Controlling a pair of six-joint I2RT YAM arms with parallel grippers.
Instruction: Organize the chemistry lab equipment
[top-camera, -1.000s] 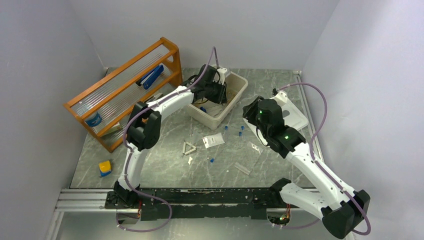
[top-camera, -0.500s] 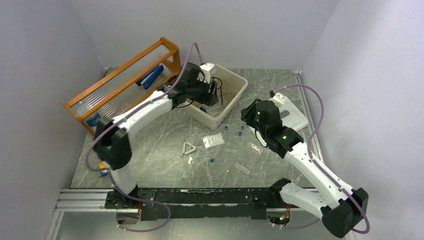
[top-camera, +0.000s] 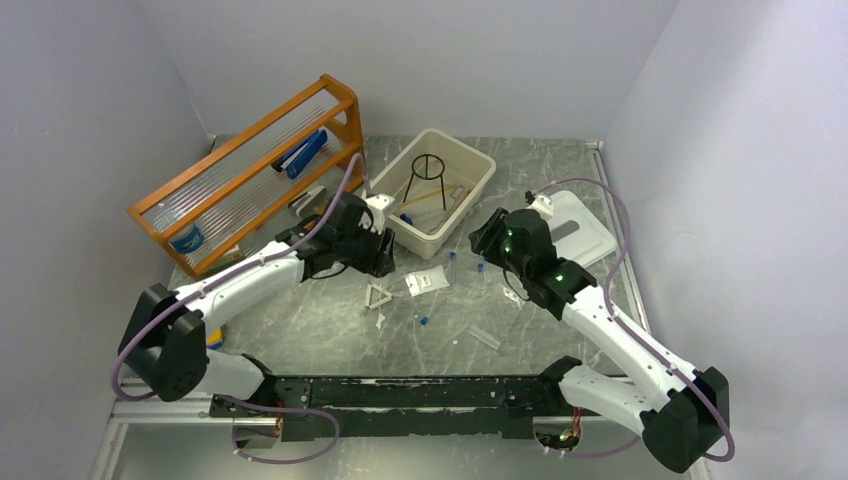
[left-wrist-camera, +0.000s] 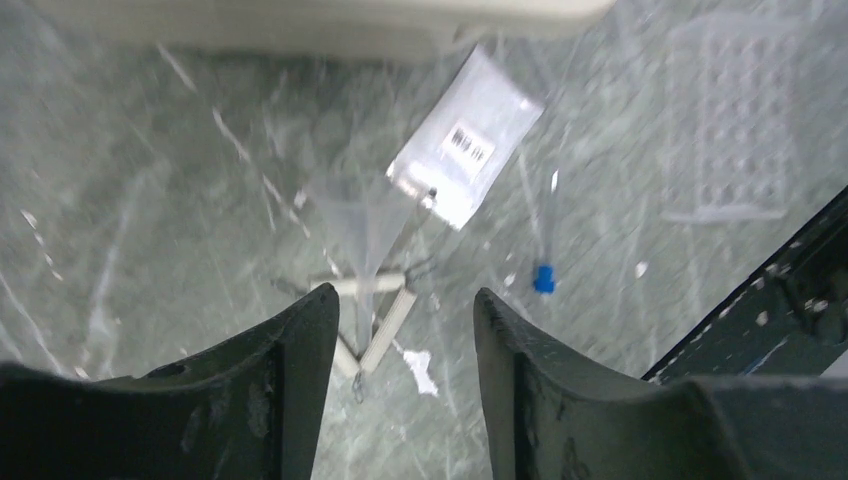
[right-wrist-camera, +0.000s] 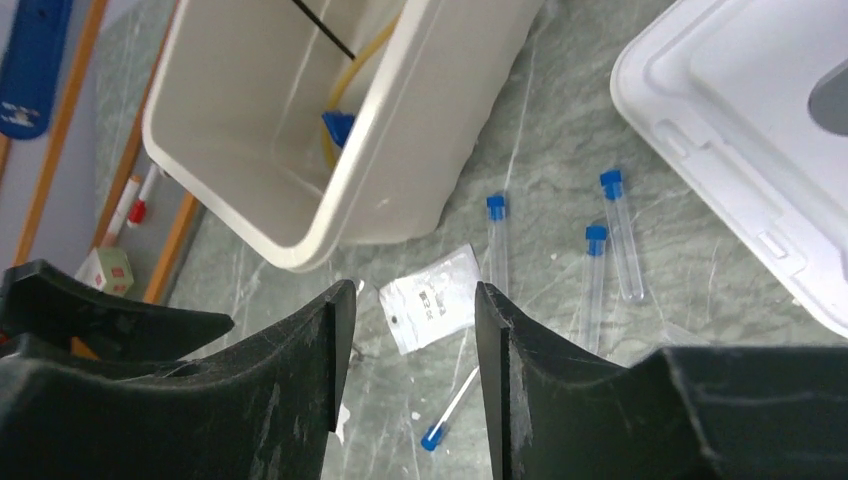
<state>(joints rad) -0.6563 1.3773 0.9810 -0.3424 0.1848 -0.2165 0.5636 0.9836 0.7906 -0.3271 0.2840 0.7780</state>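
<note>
The beige tub (top-camera: 468, 206) holds the upright black ring tripod (top-camera: 430, 170). The left gripper (left-wrist-camera: 403, 312) hovers open and empty over the wire triangle (top-camera: 378, 296). The right gripper (right-wrist-camera: 412, 300) is also open, above the white packet (top-camera: 427, 281), with blue-capped vials (right-wrist-camera: 497, 245) lying loose just beside it.

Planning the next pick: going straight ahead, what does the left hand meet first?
Probably the wire triangle, just ahead of the left hand; the white packet lies beyond. Depth is unclear.

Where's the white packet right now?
In the top view, the white packet lies at centre, just in front of the beige tub, right of the wire triangle.
</note>
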